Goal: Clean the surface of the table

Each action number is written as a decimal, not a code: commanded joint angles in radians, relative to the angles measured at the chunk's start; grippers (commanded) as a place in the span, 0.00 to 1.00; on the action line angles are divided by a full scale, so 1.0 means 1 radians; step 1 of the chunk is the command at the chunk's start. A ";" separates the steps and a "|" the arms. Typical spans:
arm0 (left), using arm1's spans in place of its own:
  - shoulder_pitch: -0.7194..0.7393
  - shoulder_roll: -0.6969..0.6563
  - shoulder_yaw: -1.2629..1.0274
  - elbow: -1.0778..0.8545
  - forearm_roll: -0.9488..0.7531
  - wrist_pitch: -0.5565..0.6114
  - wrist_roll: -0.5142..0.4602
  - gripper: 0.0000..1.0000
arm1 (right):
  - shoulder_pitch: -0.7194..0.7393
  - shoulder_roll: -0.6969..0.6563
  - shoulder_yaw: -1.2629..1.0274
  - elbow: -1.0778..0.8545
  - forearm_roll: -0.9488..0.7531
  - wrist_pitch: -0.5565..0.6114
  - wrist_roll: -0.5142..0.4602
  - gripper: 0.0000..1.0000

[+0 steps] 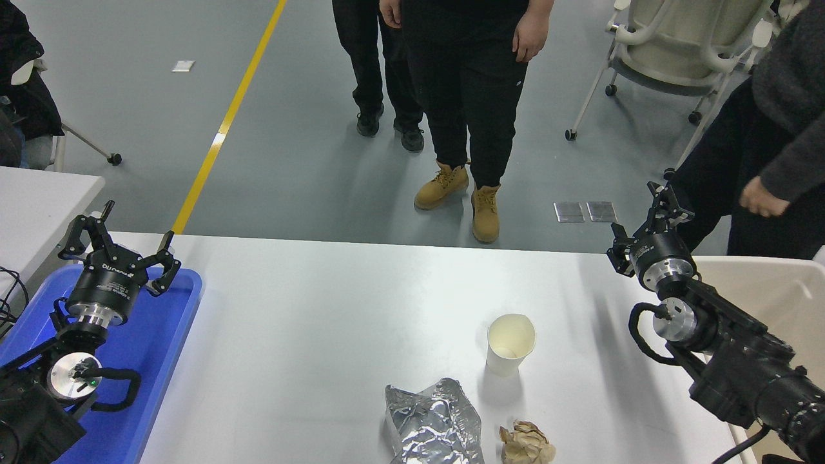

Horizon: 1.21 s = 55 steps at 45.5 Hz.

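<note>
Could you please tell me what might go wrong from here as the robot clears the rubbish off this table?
The paper cup stands upright and light, so a sideways nudge from the right pincer could topple it. The silver foil bag and the crumpled brown paper lie at the near edge of the table surface; a push could knock them off. A person's hand hangs close beside the right pincer.

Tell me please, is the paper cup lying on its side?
No, the paper cup stands upright on the table surface, its open mouth facing up.
</note>
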 commanded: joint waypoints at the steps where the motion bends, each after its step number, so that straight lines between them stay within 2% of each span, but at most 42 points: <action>1: 0.000 0.000 0.001 -0.001 0.002 0.000 0.000 1.00 | 0.007 -0.001 0.000 0.000 0.000 0.002 0.000 1.00; 41: 0.000 0.002 0.003 0.001 0.000 0.000 0.000 1.00 | 0.095 -0.001 -0.230 -0.103 0.000 0.007 -0.006 1.00; 49: 0.000 0.002 0.003 -0.001 0.000 0.000 0.000 1.00 | 0.095 -0.036 -0.235 -0.094 -0.002 0.013 -0.008 1.00; 55: 0.000 0.002 0.003 -0.001 0.000 0.000 0.000 1.00 | 0.107 -0.060 -0.324 -0.072 -0.023 0.016 -0.009 1.00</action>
